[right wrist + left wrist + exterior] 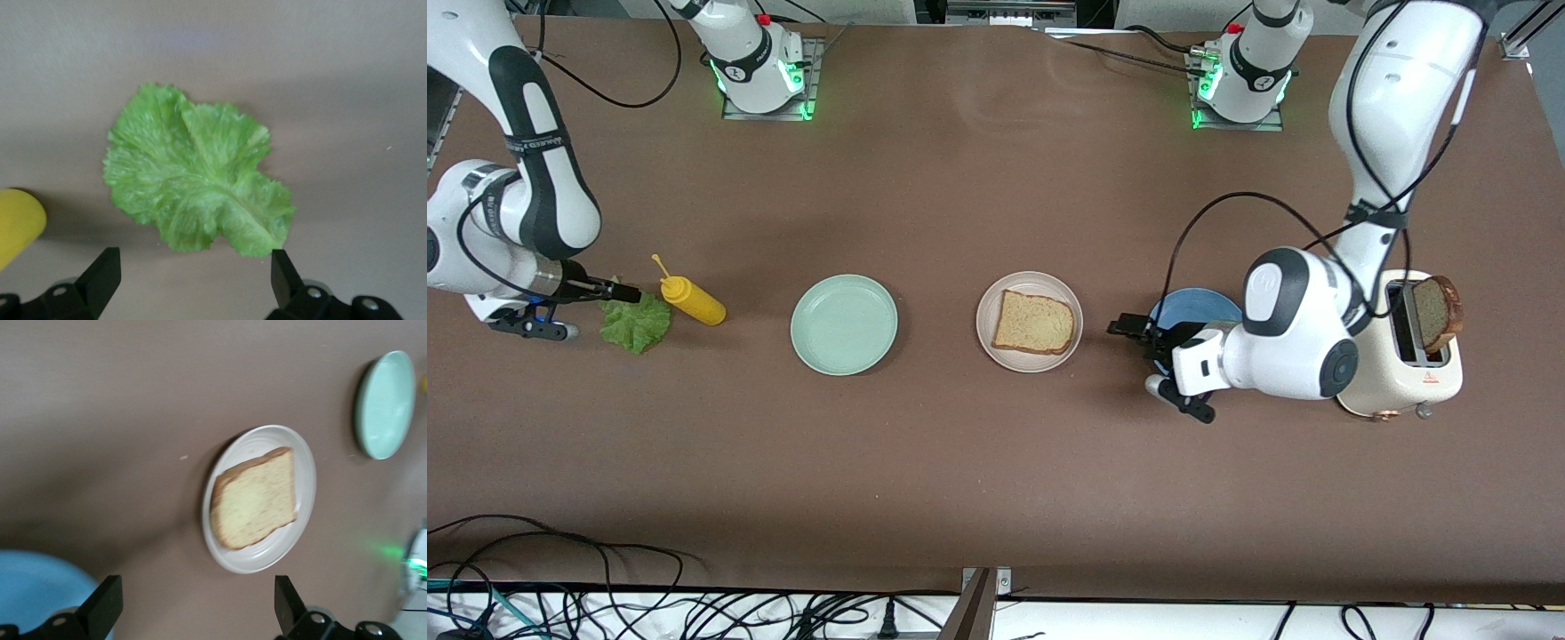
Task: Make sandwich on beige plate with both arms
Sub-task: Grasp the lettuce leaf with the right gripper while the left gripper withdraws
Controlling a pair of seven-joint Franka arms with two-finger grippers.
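One bread slice (1034,322) (255,499) lies flat on the beige plate (1040,283) (267,557) in the middle of the table. A second slice (1440,313) stands up out of the cream toaster (1400,369) at the left arm's end. The lettuce leaf (639,327) (197,180) lies on the table at the right arm's end. My left gripper (1129,327) (198,607) hangs open and empty between the beige plate and the blue plate (1193,307). My right gripper (615,292) (193,277) is open just over the edge of the lettuce, touching nothing.
A yellow squeeze bottle (692,300) (17,223) lies beside the lettuce. A mint-green plate (844,324) (383,403) sits between the bottle and the beige plate. The blue plate (33,587) is partly under the left arm. Cables run along the table's near edge.
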